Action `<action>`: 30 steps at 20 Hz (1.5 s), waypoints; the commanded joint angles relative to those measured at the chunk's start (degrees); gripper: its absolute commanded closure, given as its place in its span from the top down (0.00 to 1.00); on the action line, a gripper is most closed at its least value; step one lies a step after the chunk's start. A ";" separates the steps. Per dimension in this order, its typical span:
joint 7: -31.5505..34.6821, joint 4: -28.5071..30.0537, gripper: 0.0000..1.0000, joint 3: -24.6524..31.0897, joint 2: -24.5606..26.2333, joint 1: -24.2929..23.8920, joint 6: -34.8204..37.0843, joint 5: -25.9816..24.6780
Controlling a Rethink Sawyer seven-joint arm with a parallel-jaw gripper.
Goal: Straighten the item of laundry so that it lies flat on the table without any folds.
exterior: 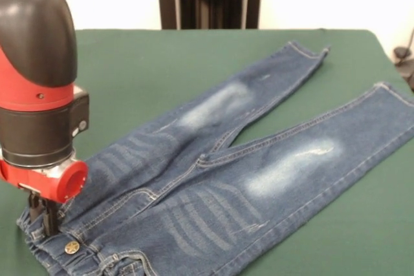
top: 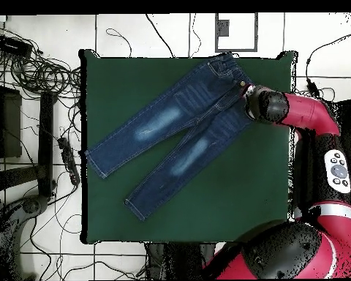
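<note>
The jeans (exterior: 226,179) lie nearly flat, only the waistband at lower left bunched, where the gripper (exterior: 44,221) seems clamped on it.

Large rectangular table (exterior: 162,63) (top: 237,197) covered in dark green cloth. Directly on it, a small pair of dark blue denim jeans (exterior: 213,192) (top: 178,124) with faded pale patches, spread out, legs parted in a V, waistband near one table edge.

Tangled cables (top: 39,73) and a power strip (top: 67,159) lie on the tiled floor (top: 127,33).
</note>
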 commanded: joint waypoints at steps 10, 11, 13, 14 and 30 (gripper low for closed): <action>-25.02 -6.33 0.00 2.41 5.93 -5.44 12.24 -4.85; -24.98 -6.57 0.00 2.49 6.26 -5.45 12.28 -4.86; -25.40 -7.67 0.00 2.76 6.88 -5.39 13.05 -4.81; -25.46 -7.90 0.00 2.76 6.97 -5.32 13.19 -4.80; -26.86 -8.21 1.00 1.80 6.95 -4.99 13.39 -4.16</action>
